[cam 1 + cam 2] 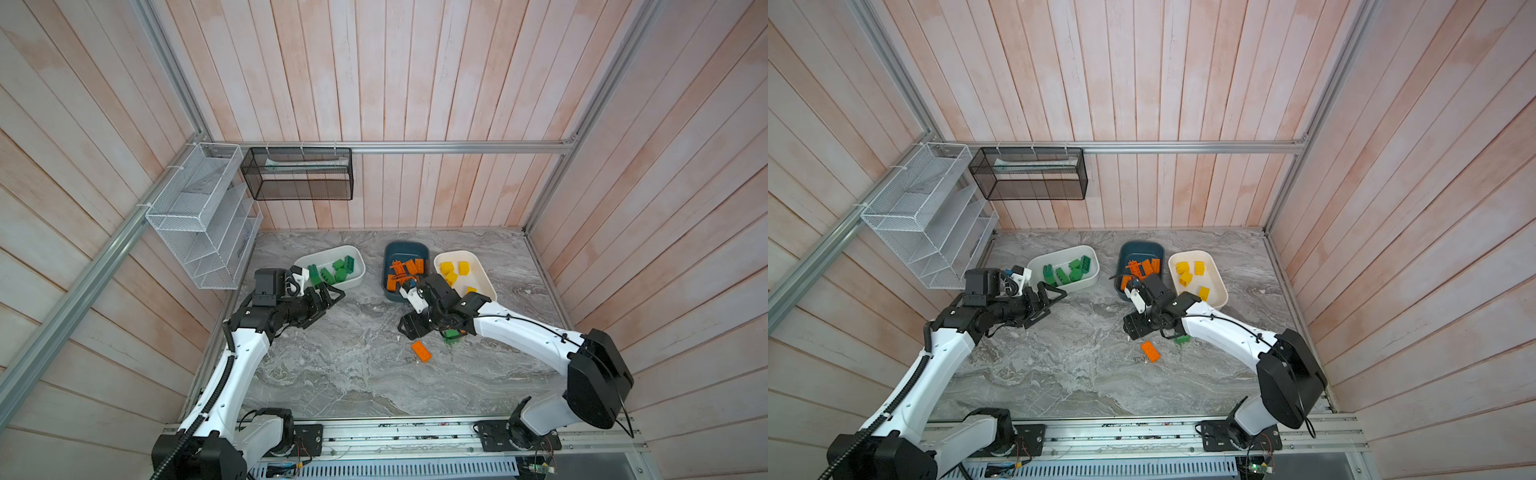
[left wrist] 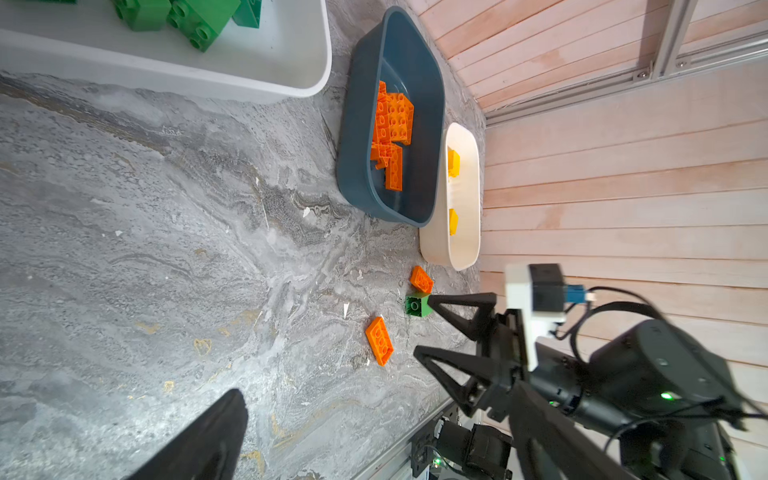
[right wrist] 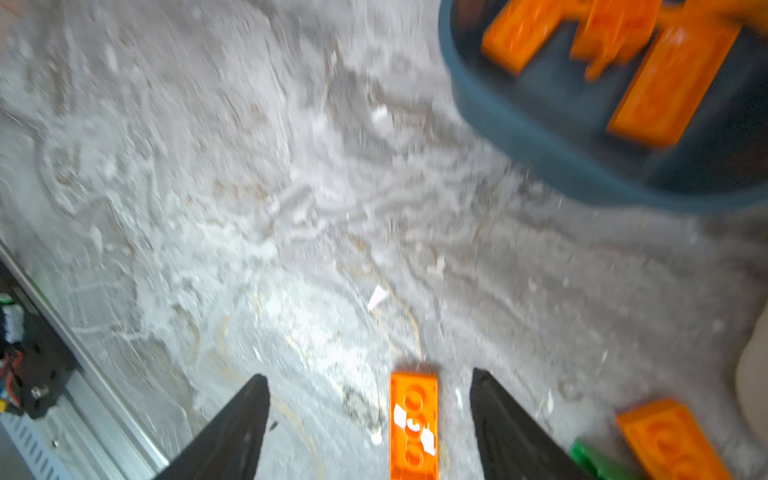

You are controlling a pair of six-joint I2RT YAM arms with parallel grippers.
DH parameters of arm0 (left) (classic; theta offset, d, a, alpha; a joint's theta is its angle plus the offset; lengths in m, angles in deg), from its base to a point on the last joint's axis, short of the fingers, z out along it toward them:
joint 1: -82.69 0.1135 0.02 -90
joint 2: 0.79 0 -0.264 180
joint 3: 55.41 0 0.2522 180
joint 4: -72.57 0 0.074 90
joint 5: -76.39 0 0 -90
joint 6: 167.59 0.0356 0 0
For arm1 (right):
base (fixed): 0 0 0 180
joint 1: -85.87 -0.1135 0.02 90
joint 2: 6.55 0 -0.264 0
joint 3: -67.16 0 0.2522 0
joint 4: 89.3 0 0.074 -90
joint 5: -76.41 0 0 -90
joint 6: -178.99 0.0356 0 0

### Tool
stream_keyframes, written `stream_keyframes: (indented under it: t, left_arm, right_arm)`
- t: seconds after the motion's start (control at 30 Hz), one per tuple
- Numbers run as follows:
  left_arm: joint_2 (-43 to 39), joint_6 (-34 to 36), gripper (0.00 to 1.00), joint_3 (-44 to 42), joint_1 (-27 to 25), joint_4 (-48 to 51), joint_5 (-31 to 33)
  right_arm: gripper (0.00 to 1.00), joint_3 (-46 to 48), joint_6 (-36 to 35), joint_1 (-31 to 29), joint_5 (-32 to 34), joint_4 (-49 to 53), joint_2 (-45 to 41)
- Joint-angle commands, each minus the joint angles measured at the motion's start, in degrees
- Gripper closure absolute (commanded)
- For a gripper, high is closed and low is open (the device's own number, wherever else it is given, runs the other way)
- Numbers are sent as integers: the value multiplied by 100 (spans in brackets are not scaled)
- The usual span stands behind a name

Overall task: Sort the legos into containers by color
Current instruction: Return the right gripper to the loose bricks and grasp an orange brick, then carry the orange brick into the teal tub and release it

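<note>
A flat oblong orange plastic brick (image 3: 413, 424) is seen lying on the grey marbled worktop (image 3: 249, 208) between the spread fingers (image 3: 232, 436) of the right claw (image 3: 369, 376), untouched; the left claw (image 1: 334, 303) is held wide.

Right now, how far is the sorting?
Mostly done: one white tub holds green bricks, the blue tub orange bricks, the other white tub yellow bricks. Nothing is held; the open right end effector hovers over an orange brick on the table. A second orange brick and a green brick remain.
</note>
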State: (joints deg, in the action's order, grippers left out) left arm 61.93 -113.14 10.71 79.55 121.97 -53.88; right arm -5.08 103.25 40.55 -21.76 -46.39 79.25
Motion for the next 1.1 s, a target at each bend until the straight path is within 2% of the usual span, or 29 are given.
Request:
stream_keyframes:
  t: [0.0, 0.13, 0.33, 0.73, 0.9, 1.07]
  left_arm:
    - [-117, -57, 0, -93, -4, -202, -121]
    - [-155, -75, 0, -129, -12, -215, -117]
    - [-189, -40, 0, -115, -12, -154, -97]
    - [-199, -13, 0, -136, -12, -126, -77]
    - [-176, -5, 0, -163, -13, -145, -81]
    - [-179, 34, 0, -122, -12, -80, -77]
  right_arm:
    - [24, 325, 237, -76, 298, 562, -162]
    - [25, 583, 240, -138, 499, 504, 27]
    - [32, 564, 155, -364, 922, 218, 503]
    - [61, 503, 165, -548, 1486, 202, 1029]
    - [62, 526, 122, -549, 1668, 167, 1192]
    - [73, 321, 143, -423, 1626, 207, 886]
